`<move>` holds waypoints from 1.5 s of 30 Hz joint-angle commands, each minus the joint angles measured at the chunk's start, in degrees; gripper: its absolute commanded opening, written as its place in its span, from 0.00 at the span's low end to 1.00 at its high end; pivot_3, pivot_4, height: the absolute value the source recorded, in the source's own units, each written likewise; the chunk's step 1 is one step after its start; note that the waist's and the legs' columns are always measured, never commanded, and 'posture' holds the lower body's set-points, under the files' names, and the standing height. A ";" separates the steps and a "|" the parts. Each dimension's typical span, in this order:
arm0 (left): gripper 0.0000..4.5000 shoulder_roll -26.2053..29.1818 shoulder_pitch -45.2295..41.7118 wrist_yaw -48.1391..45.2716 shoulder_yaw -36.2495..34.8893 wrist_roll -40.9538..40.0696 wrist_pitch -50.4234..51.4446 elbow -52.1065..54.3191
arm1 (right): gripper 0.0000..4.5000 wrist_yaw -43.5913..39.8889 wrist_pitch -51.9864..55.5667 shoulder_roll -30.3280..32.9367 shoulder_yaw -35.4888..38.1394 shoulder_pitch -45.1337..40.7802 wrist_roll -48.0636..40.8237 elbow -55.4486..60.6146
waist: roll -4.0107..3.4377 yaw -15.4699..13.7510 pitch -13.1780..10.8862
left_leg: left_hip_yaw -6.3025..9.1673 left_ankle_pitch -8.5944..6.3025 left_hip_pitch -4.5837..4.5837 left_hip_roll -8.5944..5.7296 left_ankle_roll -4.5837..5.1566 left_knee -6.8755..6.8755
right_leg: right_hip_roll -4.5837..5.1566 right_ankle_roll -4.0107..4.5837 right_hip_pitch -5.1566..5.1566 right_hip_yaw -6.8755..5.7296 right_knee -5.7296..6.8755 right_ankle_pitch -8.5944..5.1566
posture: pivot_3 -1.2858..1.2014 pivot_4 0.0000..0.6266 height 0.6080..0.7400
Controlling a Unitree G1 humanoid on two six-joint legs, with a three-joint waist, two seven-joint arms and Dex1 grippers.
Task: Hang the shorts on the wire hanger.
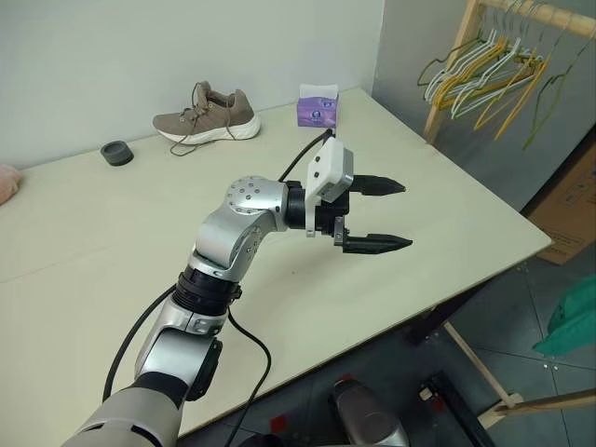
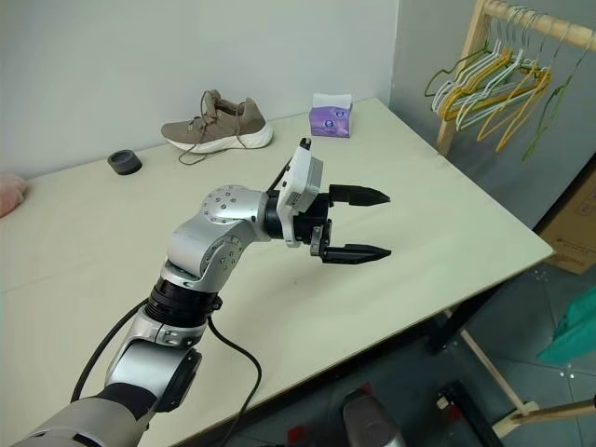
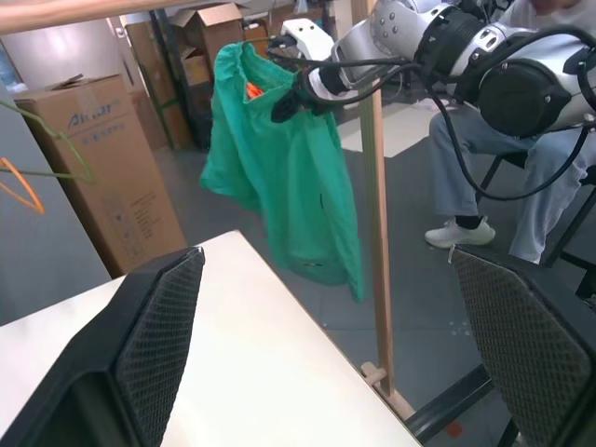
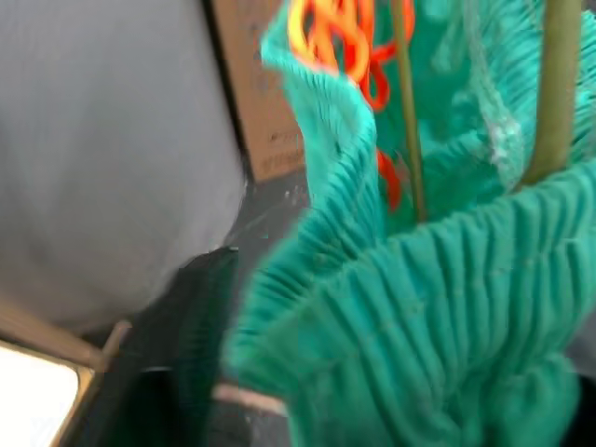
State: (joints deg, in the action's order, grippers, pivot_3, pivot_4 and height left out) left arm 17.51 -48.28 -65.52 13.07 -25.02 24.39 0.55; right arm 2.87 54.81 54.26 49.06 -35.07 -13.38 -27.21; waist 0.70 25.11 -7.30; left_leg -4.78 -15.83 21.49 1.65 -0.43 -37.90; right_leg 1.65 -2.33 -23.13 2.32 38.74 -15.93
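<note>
Left pincer (image 1: 372, 214) spread wide over table (image 1: 447, 196), right pincer (image 3: 287, 101) at hanging shorts (image 3: 289, 177), grip unclear

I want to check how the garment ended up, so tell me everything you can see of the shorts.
The shorts are teal-green, thin fabric, with a gathered elastic waistband and an orange drawstring inside it. They hang limp beside the table's end, waistband up and bunched, legs drooping toward the floor, next to a wooden post. The right gripper is at the waistband; thin olive wire runs through the waist opening.
</note>
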 commanded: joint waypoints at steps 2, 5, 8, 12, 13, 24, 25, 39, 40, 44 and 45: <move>1.00 -0.22 -1.26 0.26 -0.85 -0.70 -0.49 2.34 | 1.00 5.04 -2.12 -1.50 1.73 -0.40 0.65 9.08 | -0.01 -0.02 0.01 | 0.00 0.00 0.00 0.00 0.00 0.00 | 0.00 0.00 0.00 0.00 0.01 0.00 | 0.35 0.14 1.00; 1.00 -0.17 -1.14 0.28 -0.78 -0.57 -0.59 2.42 | 1.00 6.07 -8.47 -1.34 -1.35 3.26 4.41 12.51 | -0.02 -0.18 0.01 | 0.00 0.00 0.00 0.00 -0.01 0.00 | 0.01 -0.01 0.00 0.00 0.02 0.00 | 0.35 0.14 1.00; 1.00 -0.13 -0.92 0.36 -0.71 -0.56 -0.57 2.64 | 1.00 5.93 -16.12 0.02 -5.10 6.69 8.10 14.38 | -0.02 -0.26 0.01 | -0.01 -0.01 -0.01 -0.03 -0.01 -0.01 | 0.03 -0.05 0.00 0.01 0.03 -0.02 | 0.35 0.14 1.00; 1.00 -0.10 -0.65 0.47 -0.62 -0.42 -0.57 2.83 | 1.00 5.24 -24.74 1.41 -8.57 8.00 11.04 14.70 | -0.04 -0.01 0.02 | -0.05 -0.01 -0.04 -0.06 -0.01 -0.01 | 0.04 -0.07 0.00 0.07 0.03 -0.01 | 0.35 0.13 1.00; 1.00 -0.10 -0.57 0.51 -0.61 -0.41 -0.53 2.89 | 1.00 4.80 -26.48 1.67 -9.61 8.32 11.60 14.71 | -0.04 0.03 0.02 | -0.05 -0.01 -0.05 -0.05 -0.01 0.00 | 0.04 -0.07 0.00 0.06 0.04 -0.01 | 0.35 0.13 1.00; 1.00 0.50 0.38 0.64 -0.26 -0.09 -0.55 3.51 | 1.00 6.52 -19.84 -3.10 -7.17 6.10 7.85 15.34 | -0.02 0.02 0.03 | -0.04 -0.01 -0.06 -0.05 -0.01 -0.02 | 0.05 -0.08 0.02 0.06 0.06 0.00 | 0.35 0.13 1.00; 1.00 0.61 0.44 0.59 -0.22 -0.11 -0.51 3.57 | 1.00 7.27 -16.84 -4.11 -5.56 5.20 6.64 15.29 | -0.02 0.03 0.03 | -0.04 -0.01 -0.06 -0.05 -0.01 -0.03 | 0.06 -0.09 0.02 0.06 0.06 0.00 | 0.35 0.13 1.00; 1.00 1.28 0.49 -0.30 0.02 0.24 -0.78 3.40 | 1.00 8.78 8.05 -14.30 -1.94 -2.19 -1.69 33.96 | -0.09 -0.02 0.06 | -0.03 -0.02 -0.07 -0.07 0.00 -0.02 | 0.08 -0.11 0.02 0.06 0.12 0.00 | 0.35 0.13 1.00; 1.00 1.33 0.54 -0.36 0.03 0.26 -0.81 3.40 | 1.00 8.35 6.91 -14.38 -3.81 -1.39 -1.12 36.42 | -0.09 -0.03 0.06 | -0.03 -0.02 -0.07 -0.08 0.01 -0.02 | 0.08 -0.11 0.02 0.07 0.12 0.00 | 0.35 0.13 1.00; 1.00 1.56 0.62 -0.52 0.09 0.36 -0.92 3.38 | 1.00 6.10 0.34 -14.17 -14.29 3.53 2.09 48.28 | -0.09 -0.03 0.06 | -0.02 -0.04 -0.07 -0.08 0.03 -0.01 | 0.08 -0.13 0.02 0.07 0.12 0.00 | 0.35 0.13 1.00; 1.00 1.60 0.58 -0.55 0.10 0.38 -0.92 3.35 | 1.00 5.05 -0.43 -14.08 -15.83 4.55 2.30 49.65 | -0.08 0.02 0.06 | -0.02 -0.04 -0.07 -0.07 0.02 -0.02 | 0.07 -0.13 0.01 0.07 0.12 0.00 | 0.35 0.13 1.00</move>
State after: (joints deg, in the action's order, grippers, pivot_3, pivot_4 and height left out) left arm 18.78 -47.51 -65.83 13.38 -24.66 24.33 2.40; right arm 9.34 57.23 39.25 35.30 -30.92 -12.11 18.03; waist 0.62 25.13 -7.24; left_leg -4.79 -15.87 21.42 1.58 -0.41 -37.92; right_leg 1.72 -2.46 -23.12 2.39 38.86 -15.93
